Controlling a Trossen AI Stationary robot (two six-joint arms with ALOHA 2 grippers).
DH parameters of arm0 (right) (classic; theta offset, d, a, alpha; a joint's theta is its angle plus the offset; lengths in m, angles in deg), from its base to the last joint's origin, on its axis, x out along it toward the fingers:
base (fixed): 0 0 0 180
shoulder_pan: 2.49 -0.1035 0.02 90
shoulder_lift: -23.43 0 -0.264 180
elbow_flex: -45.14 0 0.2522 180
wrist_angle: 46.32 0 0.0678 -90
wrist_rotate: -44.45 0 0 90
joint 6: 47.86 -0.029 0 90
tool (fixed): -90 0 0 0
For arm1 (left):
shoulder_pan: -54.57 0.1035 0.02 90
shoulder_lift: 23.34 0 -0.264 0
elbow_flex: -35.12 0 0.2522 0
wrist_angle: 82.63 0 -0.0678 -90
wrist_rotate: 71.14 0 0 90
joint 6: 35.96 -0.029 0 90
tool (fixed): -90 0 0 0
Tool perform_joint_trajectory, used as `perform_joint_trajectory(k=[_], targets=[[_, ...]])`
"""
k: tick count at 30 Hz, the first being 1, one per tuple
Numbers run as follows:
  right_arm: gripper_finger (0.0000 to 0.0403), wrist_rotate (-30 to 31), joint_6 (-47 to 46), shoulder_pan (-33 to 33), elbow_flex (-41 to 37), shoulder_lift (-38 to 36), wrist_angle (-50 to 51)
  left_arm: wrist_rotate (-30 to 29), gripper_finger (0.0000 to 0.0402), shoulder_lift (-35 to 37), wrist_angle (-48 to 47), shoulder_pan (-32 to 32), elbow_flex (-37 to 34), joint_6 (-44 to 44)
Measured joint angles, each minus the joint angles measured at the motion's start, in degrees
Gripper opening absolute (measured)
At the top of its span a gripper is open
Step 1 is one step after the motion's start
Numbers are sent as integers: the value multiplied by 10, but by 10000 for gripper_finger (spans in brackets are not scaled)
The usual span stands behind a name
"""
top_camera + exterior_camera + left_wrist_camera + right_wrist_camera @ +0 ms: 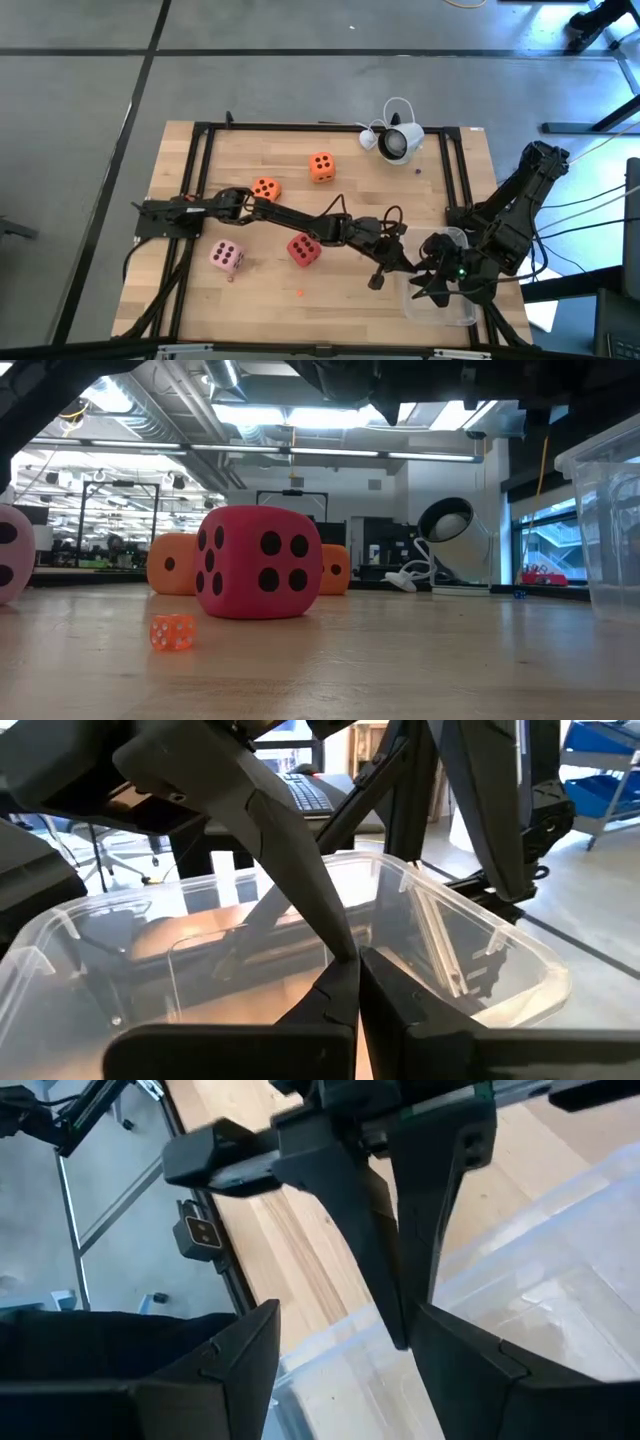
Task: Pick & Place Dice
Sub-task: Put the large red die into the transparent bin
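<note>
Four soft dice rest flat on the wooden table: two orange (pixel 321 166) (pixel 265 188), one red (pixel 303 249) (pixel 255 560) and one pale pink (pixel 226 257). No gripper touches them. My left arm reaches across the table to the clear plastic container (pixel 455 305) at the right front corner. My left gripper (pixel 357 978) is shut, with nothing showing between its fingers. My right gripper (pixel 345 1330) hangs open over the container (pixel 540 1260), slanting down. The left gripper's shut fingers (pixel 400 1280) stand between my right gripper's two fingers. My left gripper's shut fingertips (pixel 345 982) lie right at the end of one finger (pixel 300 870) of my right gripper, above the container's near wall (pixel 200 970). I cannot tell whether the two touch. Nothing else is touched.
A tiny translucent orange die (pixel 172 631) (pixel 300 293) lies loose near the table's front edge. A white round device (pixel 398 142) with a cable sits at the far right. Black frame rails (pixel 200 170) run along the table's sides. Bare wood shows between the dice and the container.
</note>
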Motion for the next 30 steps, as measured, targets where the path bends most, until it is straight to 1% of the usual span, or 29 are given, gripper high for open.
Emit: perform_joint_trajectory(k=[3,6,8,11,14,19,21,24,27,30], targets=[[220,7,-8,0,0,0,6,14,4,7,-16,1,0,14],[220,52,-8,0,-1,-3,7,49,4,36,-41,7,0,29],[220,91,-8,0,0,-12,1,63,4,61,-79,15,1,35],[220,131,1,0,-1,-24,8,78,4,105,-184,29,1,26],[220,170,7,0,-1,-37,7,78,4,150,-311,41,1,-3],[220,228,9,7,-1,-48,7,71,4,225,-488,54,1,-41],[220,234,9,14,-1,-49,8,44,4,256,-542,56,1,-51],[220,229,9,27,-1,-49,10,-33,4,297,-631,56,1,-62],[220,232,-3,41,-1,-49,10,-105,4,323,-722,56,1,-51],[220,238,-2,61,-1,-49,10,-154,4,345,-797,56,0,-34]])
